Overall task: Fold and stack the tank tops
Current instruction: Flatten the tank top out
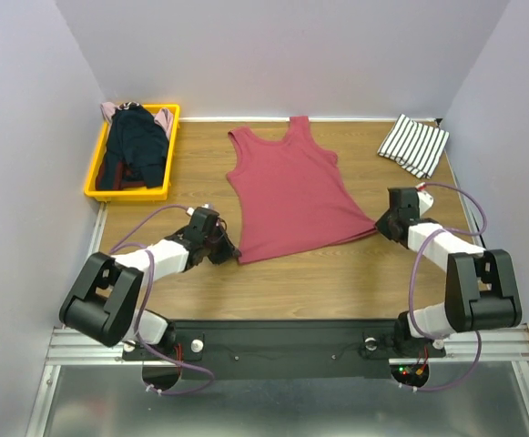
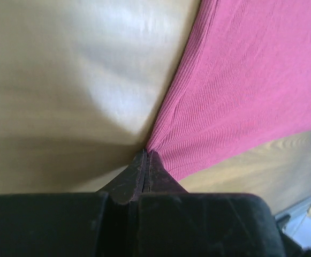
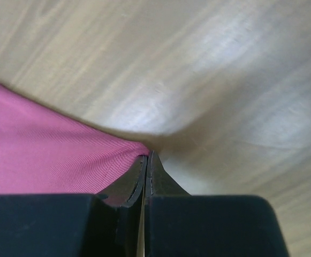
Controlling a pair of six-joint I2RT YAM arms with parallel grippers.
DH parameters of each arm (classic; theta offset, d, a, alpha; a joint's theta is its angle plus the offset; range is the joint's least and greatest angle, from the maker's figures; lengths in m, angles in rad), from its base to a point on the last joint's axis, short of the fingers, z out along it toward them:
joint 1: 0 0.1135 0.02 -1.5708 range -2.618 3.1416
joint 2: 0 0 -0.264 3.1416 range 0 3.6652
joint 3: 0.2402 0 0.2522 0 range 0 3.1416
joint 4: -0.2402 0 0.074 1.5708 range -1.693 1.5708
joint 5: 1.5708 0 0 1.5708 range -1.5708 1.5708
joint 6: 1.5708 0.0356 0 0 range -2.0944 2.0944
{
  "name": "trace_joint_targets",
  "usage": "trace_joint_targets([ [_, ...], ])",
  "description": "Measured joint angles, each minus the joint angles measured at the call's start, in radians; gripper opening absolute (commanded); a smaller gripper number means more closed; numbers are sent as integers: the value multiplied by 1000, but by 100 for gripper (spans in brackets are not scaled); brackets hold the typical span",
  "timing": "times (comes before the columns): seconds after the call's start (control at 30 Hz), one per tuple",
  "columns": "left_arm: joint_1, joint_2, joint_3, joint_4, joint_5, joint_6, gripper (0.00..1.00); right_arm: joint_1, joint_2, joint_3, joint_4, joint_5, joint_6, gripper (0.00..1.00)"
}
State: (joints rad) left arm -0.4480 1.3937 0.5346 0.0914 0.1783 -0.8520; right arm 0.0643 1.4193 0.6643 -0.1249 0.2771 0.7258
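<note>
The dark red tank top [image 1: 291,187] lies spread flat in the middle of the table, neck to the back. My left gripper [image 1: 231,252] is at its near left hem corner. In the left wrist view the jaws [image 2: 146,154] are shut, with the red cloth [image 2: 241,85] drawn to a point at their tip. My right gripper [image 1: 380,224] is at the near right hem corner. There too the jaws [image 3: 148,156] are shut, pinching the cloth corner [image 3: 48,150]. The white striped tank top [image 1: 413,144] lies folded at the back right.
A yellow bin [image 1: 94,187] at the back left holds a dark navy top [image 1: 135,146] and a pale pink one [image 1: 162,118]. Grey walls close in the table on the left, back and right.
</note>
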Motion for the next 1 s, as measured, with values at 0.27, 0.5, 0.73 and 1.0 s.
trace_joint_targets([
  [0.27,-110,-124,-98,-26,36,-97,0,-13,-155,-79,-90,-41,14,2],
  [0.5,-133,-219,-114,-111,47,-134,0,-13,-320,-92,-218,-72,34,21],
  [0.73,-142,-270,-126,-163,71,-134,18,-14,-419,-91,-335,-112,48,59],
  [1.0,-153,-340,-147,-229,84,-113,47,-17,-454,-56,-417,-174,2,58],
])
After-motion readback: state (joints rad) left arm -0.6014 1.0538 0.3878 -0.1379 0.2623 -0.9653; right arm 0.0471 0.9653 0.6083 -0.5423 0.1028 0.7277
